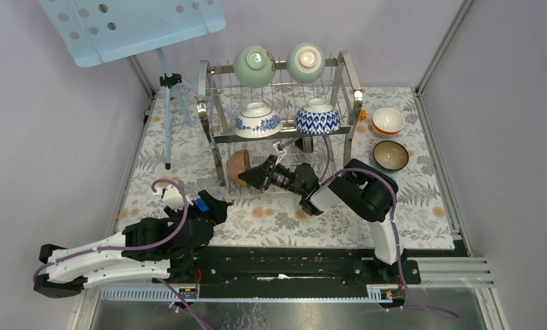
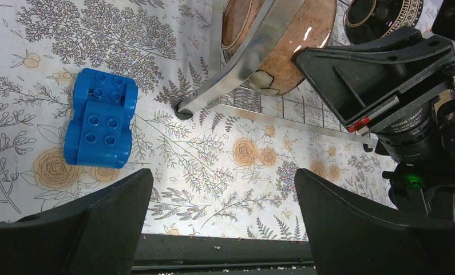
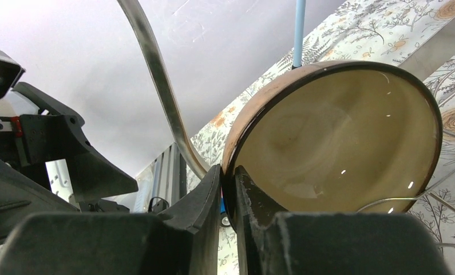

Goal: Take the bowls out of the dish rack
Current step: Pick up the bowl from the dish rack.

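The steel dish rack stands at the back of the mat. Two pale green bowls sit on its top tier and two blue-and-white bowls on the tier below. A brown bowl stands on edge at the lower left of the rack. My right gripper is shut on its rim, one finger inside and one outside; from above, the right gripper reaches in beside the brown bowl. My left gripper hangs open over the mat, holding nothing.
An orange-white bowl and a dark bowl sit on the mat right of the rack. A blue toy brick lies by my left gripper. A pale blue perforated stand on a tripod is at the back left.
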Controlling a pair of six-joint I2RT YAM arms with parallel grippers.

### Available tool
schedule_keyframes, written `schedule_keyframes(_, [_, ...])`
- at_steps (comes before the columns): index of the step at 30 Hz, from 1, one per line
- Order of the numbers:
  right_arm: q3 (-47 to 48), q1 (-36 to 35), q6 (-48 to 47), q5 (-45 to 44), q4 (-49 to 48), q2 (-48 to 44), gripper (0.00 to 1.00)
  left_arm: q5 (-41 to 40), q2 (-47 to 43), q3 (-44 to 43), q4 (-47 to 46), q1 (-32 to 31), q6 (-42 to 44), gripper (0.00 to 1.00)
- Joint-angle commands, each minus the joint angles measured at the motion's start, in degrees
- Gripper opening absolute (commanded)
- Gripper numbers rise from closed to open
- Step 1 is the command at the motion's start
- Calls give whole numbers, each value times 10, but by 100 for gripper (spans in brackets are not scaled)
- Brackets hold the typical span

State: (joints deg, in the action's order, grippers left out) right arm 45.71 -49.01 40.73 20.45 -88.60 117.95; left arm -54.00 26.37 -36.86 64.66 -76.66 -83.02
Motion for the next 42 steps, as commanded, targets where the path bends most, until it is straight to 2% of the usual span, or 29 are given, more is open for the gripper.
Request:
schedule_keyframes(1, [27,9,35,-13,-104,8,0,-15,0,-2,-3,-1,0,99])
schedule_keyframes(28, [1,14,93,-45,-107,-48,0,-11,-6,-4,-2,-1,0,99])
schedule_keyframes(42, [20,32,192,-37,-106,-19,0,-12,-6,-4,-2,-1,0,99])
